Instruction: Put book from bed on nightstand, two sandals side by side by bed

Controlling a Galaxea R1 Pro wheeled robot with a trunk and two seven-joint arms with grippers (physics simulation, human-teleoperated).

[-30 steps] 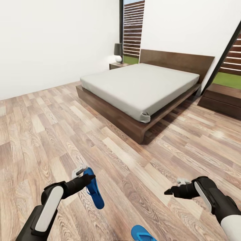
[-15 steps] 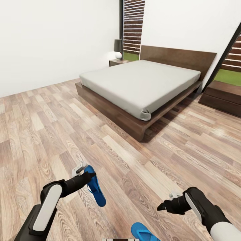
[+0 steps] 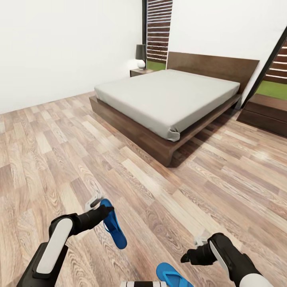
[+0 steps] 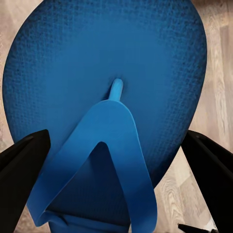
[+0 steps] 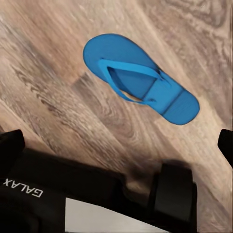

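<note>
On the wood floor well short of the bed (image 3: pixel 167 99), the left hand (image 3: pixel 97 207) grips one blue sandal (image 3: pixel 113 224) at its toe end, while the second sandal (image 5: pixel 141 77) lies flat below the right hand (image 3: pixel 191 255), whose fingers stand apart, empty. Both look light, smooth, slightly flexible; pinching the sole edge or strap should hold.

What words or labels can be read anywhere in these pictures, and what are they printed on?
"GALAX": white letters, seen upside down in the right wrist view on the black robot body beneath the blue sandal on the floor; the word runs off the picture's edge.
No other text is readable: the sandal in the left claw, the bed and the walls carry none.
</note>
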